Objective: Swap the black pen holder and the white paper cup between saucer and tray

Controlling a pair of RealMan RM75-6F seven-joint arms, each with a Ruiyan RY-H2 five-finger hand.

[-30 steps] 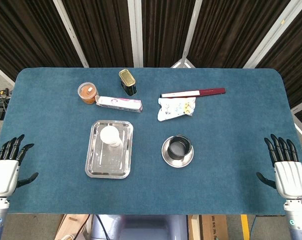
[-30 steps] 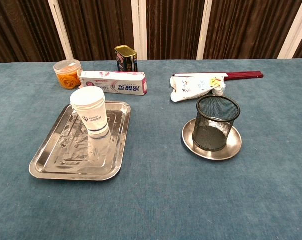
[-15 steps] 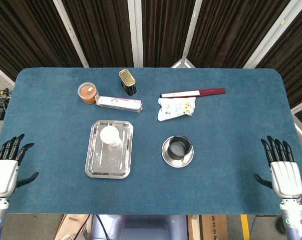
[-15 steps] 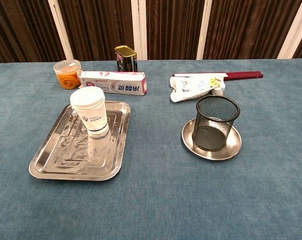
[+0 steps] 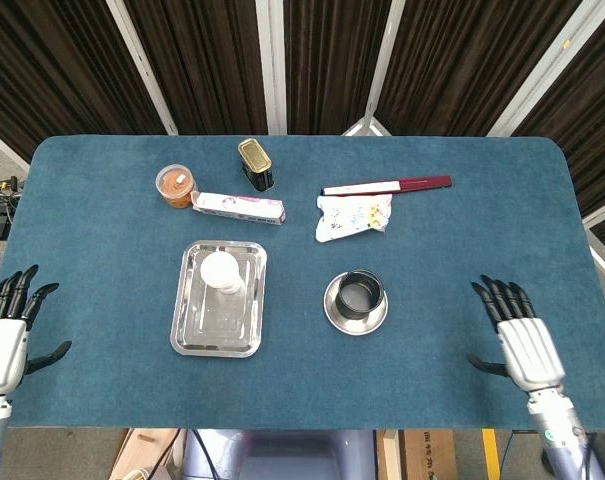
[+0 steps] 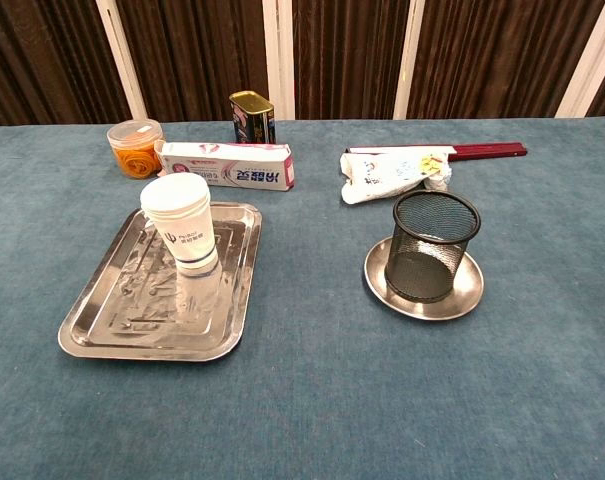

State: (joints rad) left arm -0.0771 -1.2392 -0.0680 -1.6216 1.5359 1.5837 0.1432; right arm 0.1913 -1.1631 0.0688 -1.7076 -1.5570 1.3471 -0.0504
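My left hand (image 5: 4, 340) sits at the table's near-left edge, fingers spread, holding nothing. My right hand (image 5: 520, 335) is over the near-right part of the table (image 5: 452, 250), fingers spread, also holding nothing. White paper cup (image 6: 180, 222) stands upright in the far part of the tray (image 6: 102, 320). Black pen holder (image 6: 431, 245) stands upright on the saucer (image 6: 462, 295), well apart from both hands.
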